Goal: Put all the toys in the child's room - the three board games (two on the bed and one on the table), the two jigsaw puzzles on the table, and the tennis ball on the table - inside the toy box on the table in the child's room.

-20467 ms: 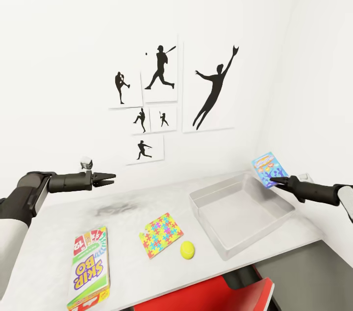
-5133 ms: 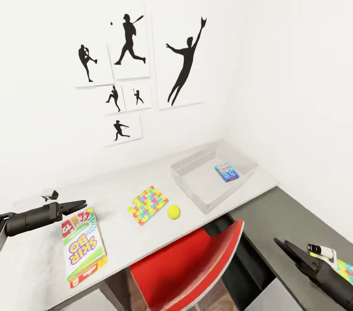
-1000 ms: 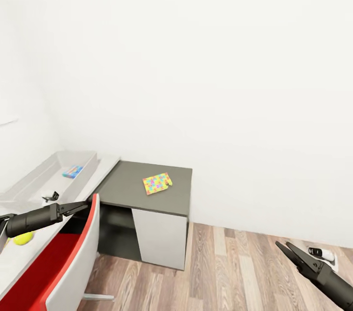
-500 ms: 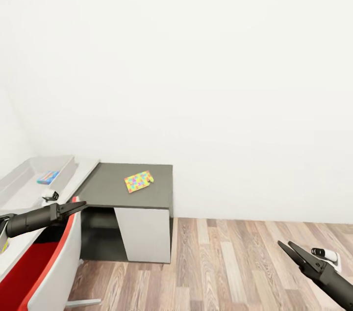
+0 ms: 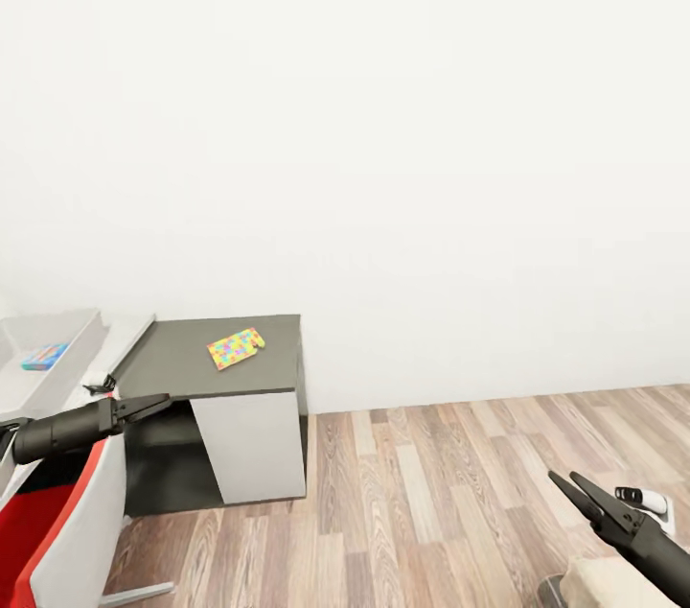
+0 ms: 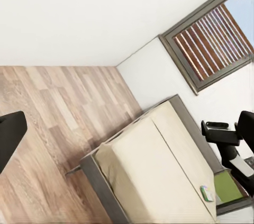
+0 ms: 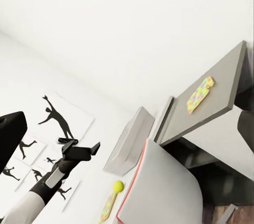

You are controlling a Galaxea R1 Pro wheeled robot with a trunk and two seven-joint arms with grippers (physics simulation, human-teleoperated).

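One jigsaw puzzle lies flat on the table's lower dark grey section; the right wrist view has this puzzle too. The toy box sits at the far left with a blue board game inside. In the right wrist view the tennis ball rests on the pale top past the toy box, beside a thin colourful slab. The left wrist view has the bed with a small pale board game on it. My left gripper and right gripper are open and empty.
A red chair stands against the desk at the lower left. Wood-plank floor stretches to the right along a plain white wall. A cream bed corner shows at the bottom right. A window with slats is above the bed.
The view has swung to the right: desk, puzzle and toy box have slid left in the picture, more floor shows, and a bed corner has come in. Both grippers stay open.
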